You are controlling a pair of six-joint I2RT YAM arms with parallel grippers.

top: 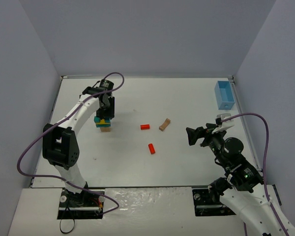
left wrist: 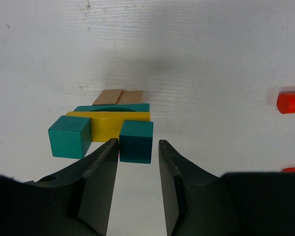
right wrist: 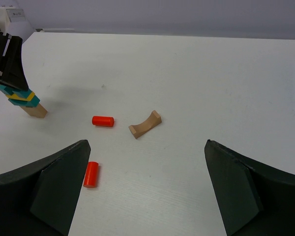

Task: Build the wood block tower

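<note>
One wood block tower point(top: 104, 123), tan base under teal and yellow pieces, stands at 9 o'clock on the table point(top: 187, 98). Left gripper point(left wrist: 137, 143) parted, the tower's near teal cube point(left wrist: 136, 147) at 12 o'clock, just off its fingertips point(left wrist: 107, 153). Right gripper point(right wrist: 146, 145) spread wide, tower well apart at 10 o'clock.

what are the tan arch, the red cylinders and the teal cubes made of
The tan arch looks like bare wood: a pale, matte tan with no coat of colour. The red cylinders are likely wood under even orange-red paint, though no grain shows, so plastic can't be ruled out. The teal cubes are probably painted wood too, with flat matte colour and crisp edges.
</note>
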